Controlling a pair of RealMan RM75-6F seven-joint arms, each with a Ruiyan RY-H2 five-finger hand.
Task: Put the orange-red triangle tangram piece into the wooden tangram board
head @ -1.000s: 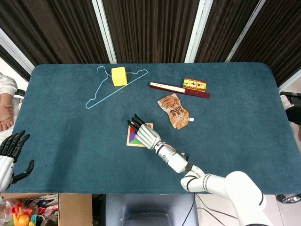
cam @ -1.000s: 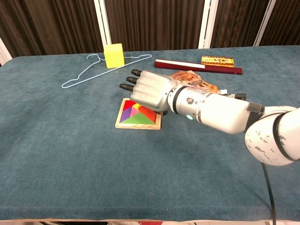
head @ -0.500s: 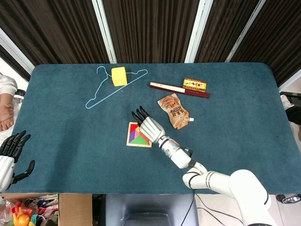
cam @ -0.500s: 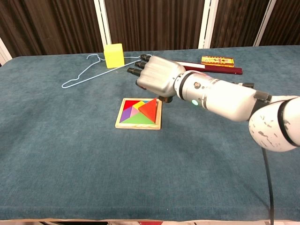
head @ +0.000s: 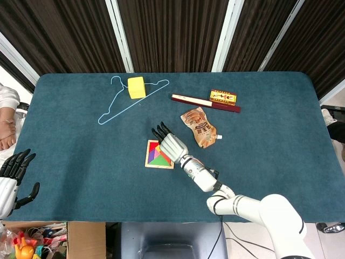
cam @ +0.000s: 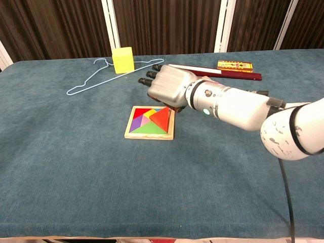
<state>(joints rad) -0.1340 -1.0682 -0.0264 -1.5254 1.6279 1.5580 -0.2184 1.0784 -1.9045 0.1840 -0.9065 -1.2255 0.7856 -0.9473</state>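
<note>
Two robot hands appear, one at work and one idle. The right hand [cam: 169, 90] hovers palm-down over the middle of the table [head: 75, 162], just above the far right part of the wooden tangram board [cam: 150, 123]. Its dark fingers [cam: 148, 75] reach toward the far edge, side by side; whether it grips anything underneath cannot be told from either view. The orange-red triangle tangram piece [cam: 160, 118] stands tilted on the right side of the board, its upper point at the underside of the hand; contact between them is not clear. Other coloured pieces lie flat in the board.

The left hand [head: 13, 172] rests off the near left corner of the table, fingers spread and holding nothing.

Along the far edge lie a light blue wire hanger [head: 126, 100] with a yellow block [head: 136, 87] beside its hook, a dark red stick [head: 206, 103] and a small yellow-and-red box [head: 223, 96]. A brown snack pouch [head: 200, 127] lies just right of the right hand.
</note>
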